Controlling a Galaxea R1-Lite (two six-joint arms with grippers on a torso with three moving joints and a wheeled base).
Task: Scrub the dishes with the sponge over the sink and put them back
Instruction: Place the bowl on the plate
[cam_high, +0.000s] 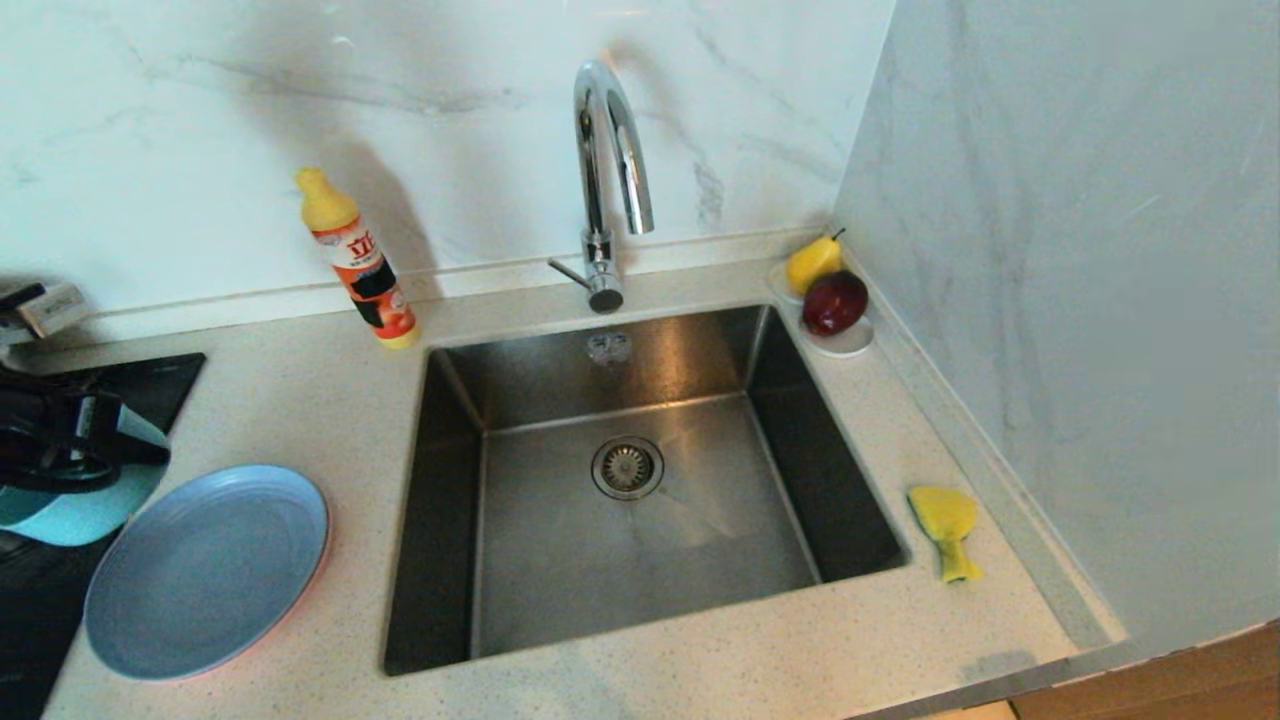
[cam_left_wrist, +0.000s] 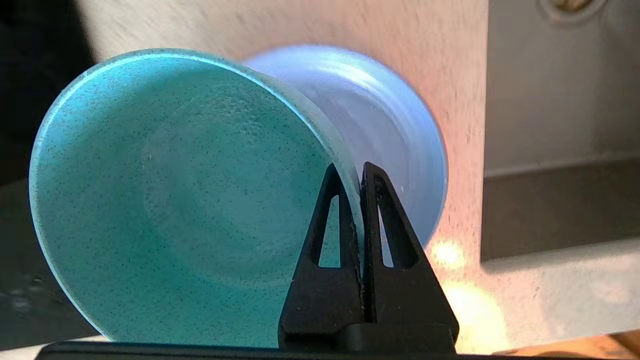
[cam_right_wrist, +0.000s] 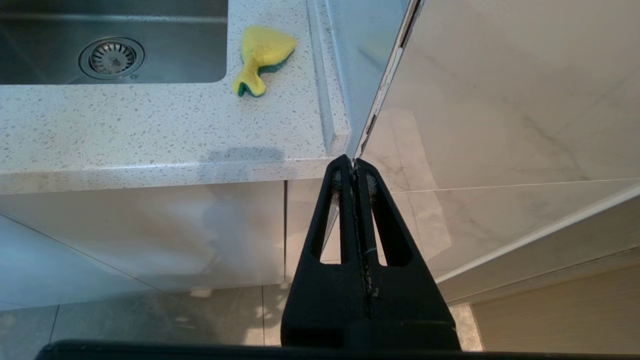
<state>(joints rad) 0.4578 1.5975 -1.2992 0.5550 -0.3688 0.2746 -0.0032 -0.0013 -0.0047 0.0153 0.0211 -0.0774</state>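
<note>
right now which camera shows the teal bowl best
The left wrist view: the teal bowl fills it, its rim pinched by the left gripper. The head view shows only an edge; the right wrist view shows none.

White marble walls (cam_high: 1080, 300), speckled countertop (cam_high: 330, 400), grey tiled floor (cam_right_wrist: 150, 320).

one printed thing in sight: the detergent bottle (cam_high: 358, 262), yellow cap, standing on the tabletop (cam_high: 300, 400) by the back wall, left of the tap. its label is orange and white with large red characters near the top and a dark band below; the characters are too small and soft to read. no other text, brand, number or sign legible in the head or either wrist view.
</note>
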